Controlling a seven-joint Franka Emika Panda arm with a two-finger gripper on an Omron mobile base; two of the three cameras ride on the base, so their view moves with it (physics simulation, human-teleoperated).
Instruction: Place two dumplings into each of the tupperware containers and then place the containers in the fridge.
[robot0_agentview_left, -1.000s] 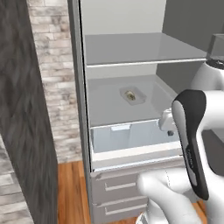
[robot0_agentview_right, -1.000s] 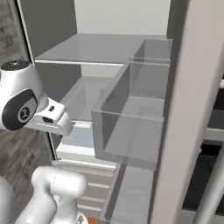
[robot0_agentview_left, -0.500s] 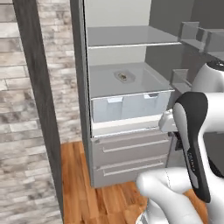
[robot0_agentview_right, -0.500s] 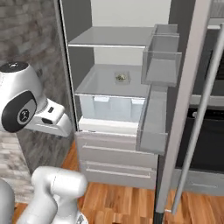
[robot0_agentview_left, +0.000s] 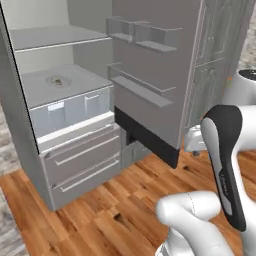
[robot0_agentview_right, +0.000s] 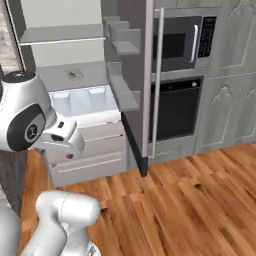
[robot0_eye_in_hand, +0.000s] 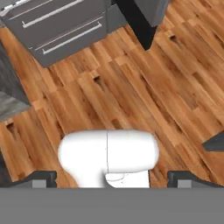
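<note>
The fridge (robot0_agentview_left: 75, 165) stands open at the left, and its lower drawers show at the top of the hand view (robot0_eye_in_hand: 61, 26). On the shelf above its translucent drawer lies one small shallow tupperware container (robot0_agentview_left: 56, 80) (robot0_agentview_right: 75, 74) with a small lump in it, too small to tell whether it is a dumpling. My gripper (robot0_eye_in_hand: 112, 179) hangs over the wooden floor in front of the fridge, pointing down. Its fingertips (robot0_eye_in_hand: 41, 179) stand far apart at the two sides of the hand view, open, with nothing between them.
The fridge door (robot0_agentview_left: 150, 95) (robot0_agentview_right: 131, 65) stands swung out to the right with its door bins showing. Right of it are a built-in microwave (robot0_agentview_right: 180, 45), an oven (robot0_agentview_right: 175, 107) and grey cupboards (robot0_agentview_right: 227, 75). Wooden floor (robot0_eye_in_hand: 144, 87) spreads in front.
The whole picture has shifted: the base has backed away from the fridge and turned right, so the fridge now sits farther off at the left. The gripper has stayed open.
</note>
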